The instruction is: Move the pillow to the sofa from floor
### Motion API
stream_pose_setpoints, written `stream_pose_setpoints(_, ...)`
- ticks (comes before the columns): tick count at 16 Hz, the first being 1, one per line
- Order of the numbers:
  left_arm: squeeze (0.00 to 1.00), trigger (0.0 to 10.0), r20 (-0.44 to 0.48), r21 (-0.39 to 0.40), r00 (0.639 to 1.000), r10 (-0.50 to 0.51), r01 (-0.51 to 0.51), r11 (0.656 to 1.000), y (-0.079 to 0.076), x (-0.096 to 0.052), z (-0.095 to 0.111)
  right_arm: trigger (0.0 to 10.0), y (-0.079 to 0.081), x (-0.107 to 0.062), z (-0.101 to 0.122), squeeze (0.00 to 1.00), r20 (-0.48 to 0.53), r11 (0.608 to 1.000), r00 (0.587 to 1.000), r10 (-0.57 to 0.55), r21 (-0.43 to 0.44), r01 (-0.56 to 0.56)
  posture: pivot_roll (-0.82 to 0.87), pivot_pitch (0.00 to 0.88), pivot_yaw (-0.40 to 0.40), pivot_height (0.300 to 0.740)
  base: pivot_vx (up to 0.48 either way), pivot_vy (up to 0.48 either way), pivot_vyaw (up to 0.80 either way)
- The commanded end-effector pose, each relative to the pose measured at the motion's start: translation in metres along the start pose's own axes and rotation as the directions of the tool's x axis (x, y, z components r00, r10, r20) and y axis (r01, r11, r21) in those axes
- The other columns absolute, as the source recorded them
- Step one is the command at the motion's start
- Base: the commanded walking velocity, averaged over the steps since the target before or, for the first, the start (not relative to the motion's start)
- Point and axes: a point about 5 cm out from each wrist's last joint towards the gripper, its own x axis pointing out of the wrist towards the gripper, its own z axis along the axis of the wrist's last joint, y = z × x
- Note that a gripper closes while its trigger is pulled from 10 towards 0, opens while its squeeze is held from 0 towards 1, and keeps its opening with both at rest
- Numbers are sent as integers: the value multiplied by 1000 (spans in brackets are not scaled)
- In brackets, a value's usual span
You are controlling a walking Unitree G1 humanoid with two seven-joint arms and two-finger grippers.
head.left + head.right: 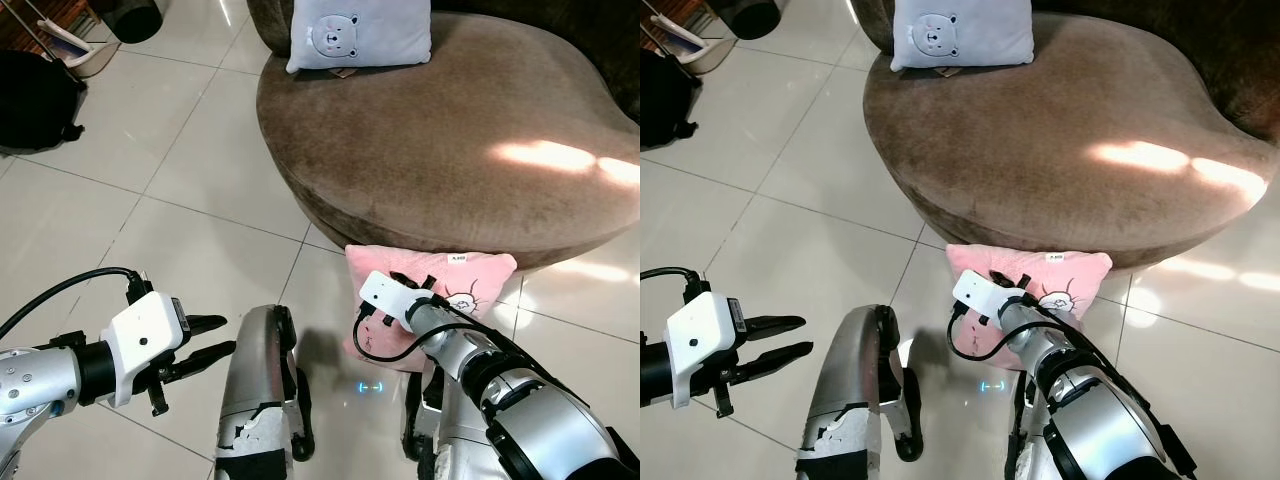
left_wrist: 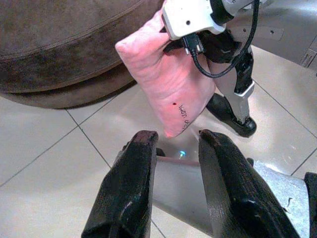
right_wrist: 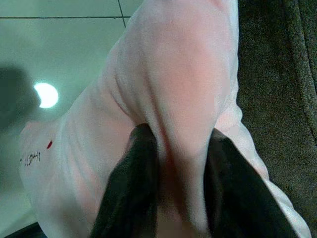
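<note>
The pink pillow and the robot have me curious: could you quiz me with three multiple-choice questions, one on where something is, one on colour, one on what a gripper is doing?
1. Where is the pink pillow?
A. lying on top of the sofa seat
B. low down against the front of the brown sofa
C. beside the black bag

2. What colour is the bear-face pillow on the sofa?
A. pale blue-grey
B. red
C. green

3. What is the right gripper doing?
A. hanging open above bare floor
B. holding a cable
C. pinching a fold of the pink pillow

Answers: 1 B, the head views show it at the sofa's base over the tiled floor. 2 A, its cover is pale blue-grey. 3 C, the right wrist view shows both black fingers squeezing pink fabric.
</note>
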Motion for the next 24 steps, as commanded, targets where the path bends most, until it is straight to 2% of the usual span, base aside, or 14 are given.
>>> stream_pose_setpoints(1,0,10000,-15,-7,1000,-18,18,1000,-2,-4,-2,0,18,-3,-4,0,-4,999,999,52,12,-52,393,355,164,542,0,0,0)
stream_pose_setpoints(7,0,10000,-15,-3,1000,-15,15,1000,-3,-3,-2,0,22,-4,0,0,31,998,999,45,43,-46,390,349,162,542,0,0,0)
stream_pose_setpoints(8,0,10000,-13,-3,1000,-15,15,1000,-3,-3,-2,784,22,-4,1,0,50,998,998,26,63,-29,390,349,162,542,0,0,0)
stream_pose_setpoints(9,0,10000,-10,-2,1000,-16,15,1000,-2,-1,-2,7373,24,-4,2,0,55,996,997,45,81,-49,377,340,161,542,0,0,0)
stream_pose_setpoints(10,0,10000,-8,-2,1000,-16,16,1000,-3,0,-3,6157,26,-5,0,0,43,997,998,47,53,-50,376,340,160,542,0,0,0)
stream_pose_setpoints(11,0,10000,-6,0,1000,-16,16,1000,-3,0,-2,3137,26,-5,0,0,50,996,998,40,78,-44,376,339,160,542,0,0,0)
stream_pose_setpoints(13,0,10000,-5,3,1000,-14,14,1000,-2,1,-3,1529,24,-5,1,0,56,995,998,21,93,-26,372,335,160,557,0,0,0)
stream_pose_setpoints(14,0,10000,-5,4,1000,-13,13,1000,-2,1,-3,6745,23,-5,2,0,62,996,998,11,89,-16,372,335,160,567,0,0,0)
stream_pose_setpoints(15,0,10000,-4,5,1000,-12,12,1000,-1,2,-3,5176,22,-5,3,0,67,996,998,8,89,-14,371,337,160,577,0,0,0)
stream_pose_setpoints(17,0,10000,-1,6,1000,-10,10,1000,-1,3,-3,0,21,-5,3,0,71,995,997,10,97,-17,371,338,159,597,0,0,0)
stream_pose_setpoints(24,0,10000,0,6,1000,-9,9,1000,-3,3,-3,0,23,-5,3,0,78,994,997,12,111,-20,366,338,156,657,0,0,0)
